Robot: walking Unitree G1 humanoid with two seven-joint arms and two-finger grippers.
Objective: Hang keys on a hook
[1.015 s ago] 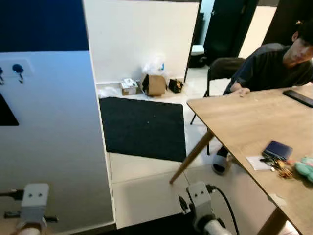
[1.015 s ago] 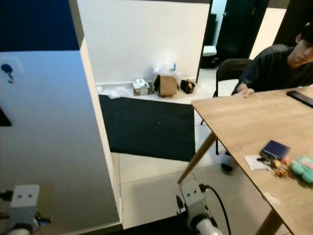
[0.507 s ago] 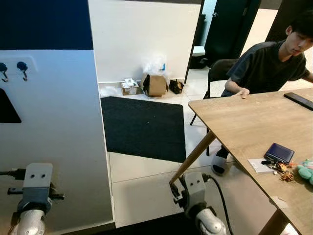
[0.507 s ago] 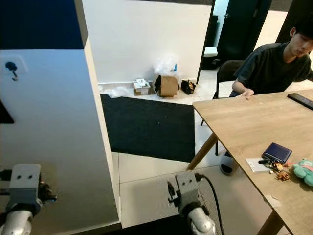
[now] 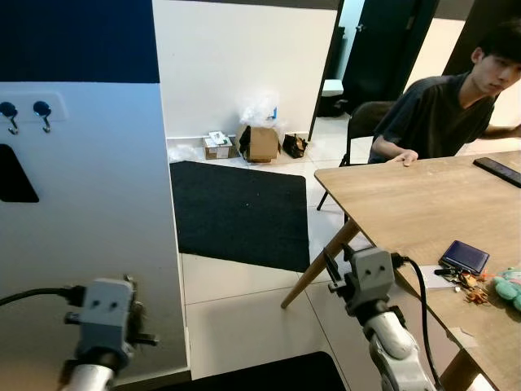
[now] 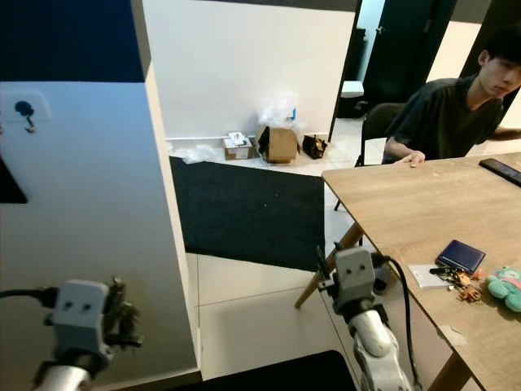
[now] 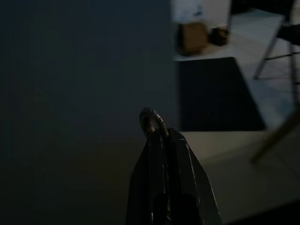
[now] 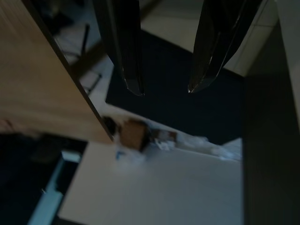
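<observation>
Our head cameras look forward and down from above, sharing the table and rug. Each wrist camera looks along its fingers.

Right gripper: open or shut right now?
Open. In the right wrist view the right gripper has its two black fingers apart, nothing between them.

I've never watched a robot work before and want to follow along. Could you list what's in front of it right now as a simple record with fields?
Setting: room with a white partition, tiled floor, black mat
Hooks: two blue hooks high on the partition, nothing hanging on them
Table: wooden table on the robot's right, with keys beside a dark wallet
Person: seated at the table's far side, one hand on it
Left end effector: shut, low beside the partition
Right end effector: open, near the table's edge, holding nothing
</observation>
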